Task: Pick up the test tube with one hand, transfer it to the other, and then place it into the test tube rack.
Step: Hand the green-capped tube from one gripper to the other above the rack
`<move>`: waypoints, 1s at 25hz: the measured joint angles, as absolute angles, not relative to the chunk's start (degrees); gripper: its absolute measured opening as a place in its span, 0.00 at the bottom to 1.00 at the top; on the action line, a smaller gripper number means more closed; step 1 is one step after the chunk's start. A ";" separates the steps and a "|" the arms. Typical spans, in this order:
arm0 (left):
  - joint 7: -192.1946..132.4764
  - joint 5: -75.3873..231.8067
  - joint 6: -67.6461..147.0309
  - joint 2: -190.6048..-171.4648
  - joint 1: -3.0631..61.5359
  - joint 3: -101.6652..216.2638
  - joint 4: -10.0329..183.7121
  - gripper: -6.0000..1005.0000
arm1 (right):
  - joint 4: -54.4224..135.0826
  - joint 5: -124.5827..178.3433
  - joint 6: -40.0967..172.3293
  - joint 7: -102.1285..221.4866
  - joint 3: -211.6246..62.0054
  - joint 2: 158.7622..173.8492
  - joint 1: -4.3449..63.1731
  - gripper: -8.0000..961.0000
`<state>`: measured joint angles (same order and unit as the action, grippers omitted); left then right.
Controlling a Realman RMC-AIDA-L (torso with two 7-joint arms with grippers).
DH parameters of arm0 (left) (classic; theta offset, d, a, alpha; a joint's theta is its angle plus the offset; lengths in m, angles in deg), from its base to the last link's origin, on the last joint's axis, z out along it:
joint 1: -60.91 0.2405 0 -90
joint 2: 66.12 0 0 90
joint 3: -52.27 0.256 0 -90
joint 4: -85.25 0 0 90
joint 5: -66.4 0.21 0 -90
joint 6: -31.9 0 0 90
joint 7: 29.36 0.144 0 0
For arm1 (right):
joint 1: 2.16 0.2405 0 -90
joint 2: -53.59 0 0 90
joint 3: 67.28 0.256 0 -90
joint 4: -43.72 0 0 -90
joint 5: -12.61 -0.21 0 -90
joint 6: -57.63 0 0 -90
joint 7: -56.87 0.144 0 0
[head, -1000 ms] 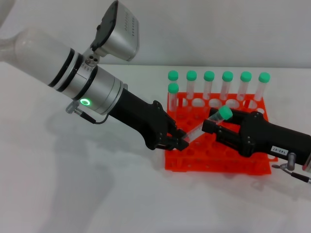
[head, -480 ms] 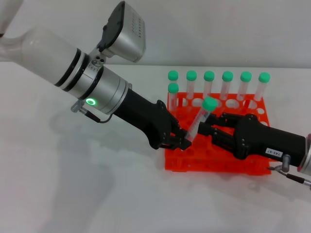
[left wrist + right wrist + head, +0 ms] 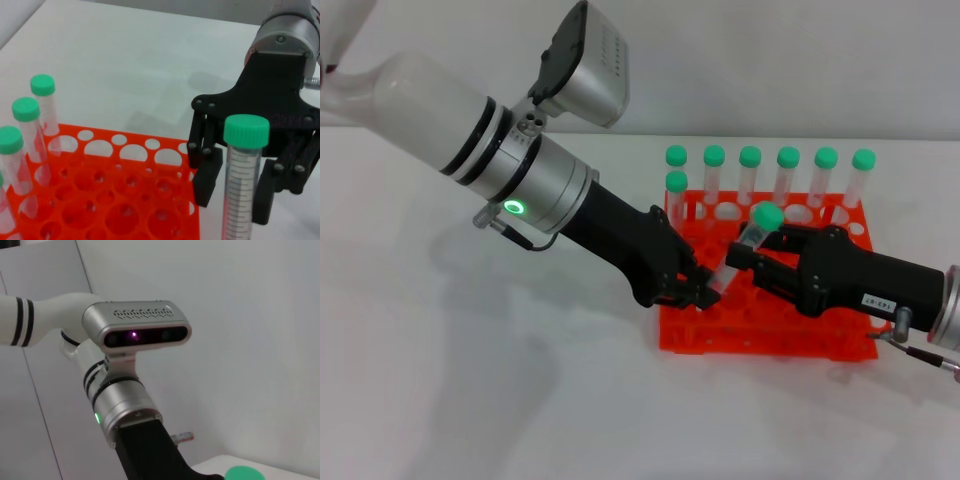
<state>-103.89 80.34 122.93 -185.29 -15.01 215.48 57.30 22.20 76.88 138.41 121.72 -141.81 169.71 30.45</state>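
Observation:
The test tube (image 3: 740,250), clear with a green cap, is held tilted above the orange rack (image 3: 770,338). My left gripper (image 3: 705,290), on the thick silver-white arm, is shut on the tube's lower end. My right gripper (image 3: 752,258), on the slim black arm, is open, with one finger on each side of the tube's upper part below the cap. The left wrist view shows the tube (image 3: 242,170) upright between the right gripper's fingers (image 3: 207,177), beside the rack (image 3: 100,200). In the right wrist view only the cap's top (image 3: 245,473) shows.
Several green-capped tubes (image 3: 750,175) stand in the rack's back row and one in its left corner; they also show in the left wrist view (image 3: 25,135). The rack stands on a white table (image 3: 470,400). The left arm's camera housing (image 3: 136,330) looms to the left of the rack.
My right gripper has narrowed the gap between its fingers around the tube. The tube swung up from a steep lean and now tilts with its cap toward the right gripper. The left arm shifted slightly right.

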 joint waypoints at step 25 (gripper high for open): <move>-104.13 80.75 119.87 -185.23 -15.61 215.42 58.15 0.19 | 22.26 75.35 137.76 120.23 -143.06 169.72 30.62 0.22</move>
